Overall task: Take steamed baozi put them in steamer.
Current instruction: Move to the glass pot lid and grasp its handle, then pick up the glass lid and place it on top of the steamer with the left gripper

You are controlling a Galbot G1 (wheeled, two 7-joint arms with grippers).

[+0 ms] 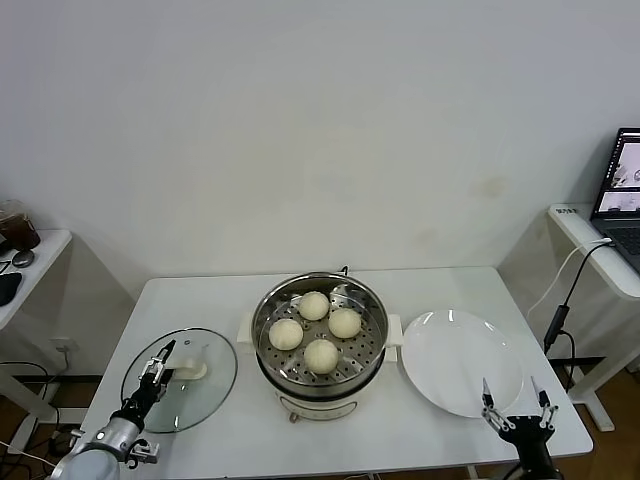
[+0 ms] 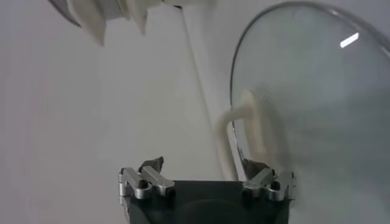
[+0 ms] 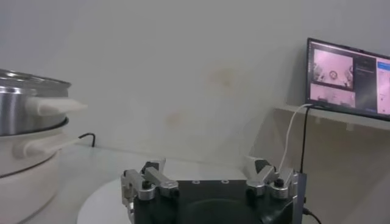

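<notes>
The steamer [image 1: 375, 322], a shiny steel pot on a white base, stands at the table's middle. Several pale baozi [image 1: 314, 305] lie on its perforated tray. My left gripper [image 1: 160, 358] is open and empty, low over the near-left part of the glass lid [image 1: 205, 392], close to its cream handle [image 1: 190, 370]. In the left wrist view my gripper [image 2: 203, 167] has the handle [image 2: 234, 131] just ahead, by one finger. My right gripper [image 1: 511, 388] is open and empty at the near edge of the white plate [image 1: 450, 350]. It also shows in the right wrist view [image 3: 204, 167].
The plate lies bare, right of the steamer. The steamer [image 3: 24, 109] and plate rim [image 3: 109, 201] show in the right wrist view. A laptop [image 1: 625, 190] and cable sit on a side table at right. A small side table [image 1: 30, 260] stands at left.
</notes>
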